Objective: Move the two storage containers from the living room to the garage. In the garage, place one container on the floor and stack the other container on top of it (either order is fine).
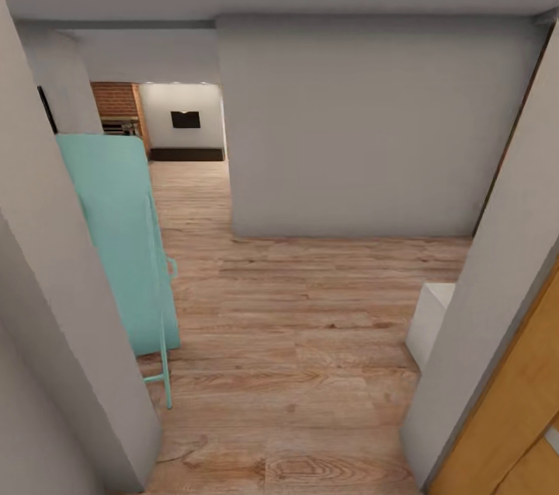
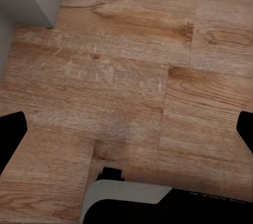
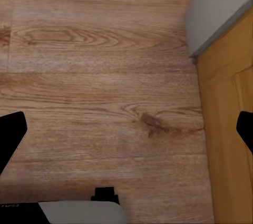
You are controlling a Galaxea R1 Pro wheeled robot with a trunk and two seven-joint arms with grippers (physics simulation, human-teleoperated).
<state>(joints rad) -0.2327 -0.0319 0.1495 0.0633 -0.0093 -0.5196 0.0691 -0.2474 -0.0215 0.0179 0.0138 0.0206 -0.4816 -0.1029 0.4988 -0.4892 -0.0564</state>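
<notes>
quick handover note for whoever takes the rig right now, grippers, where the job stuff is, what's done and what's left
Left gripper: open, nothing between the fingers, wood-plank floor below it.
Right gripper: open and empty too, over the same floor, beside a grey wall corner and an orange-wood door.
Position: the robot stands in a doorway facing a wood-floored hall, a teal standing panel on the left. Down the hall is the living room with its brick fireplace and wall TV.
Done: nothing carried so far, judging by the empty grippers.
Left: drive to the living room, fetch both containers, stack them on the garage floor.
</notes>
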